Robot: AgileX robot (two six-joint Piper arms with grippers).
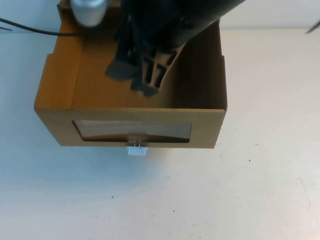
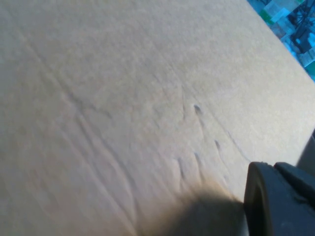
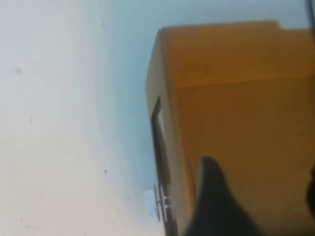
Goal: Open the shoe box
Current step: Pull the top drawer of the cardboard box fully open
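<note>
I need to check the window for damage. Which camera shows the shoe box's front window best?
The high view: the window faces it whole. The right wrist view catches it edge-on; the left wrist view shows only cardboard. The right gripper hangs open over the shoe box; the left gripper is close to cardboard.

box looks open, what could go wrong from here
The right gripper, jaws open, hangs inside the shoe box near its walls; pulling out askew could hook a wall and drag the box.
The left gripper sits very close to a cardboard panel; any small move might shove it.
</note>
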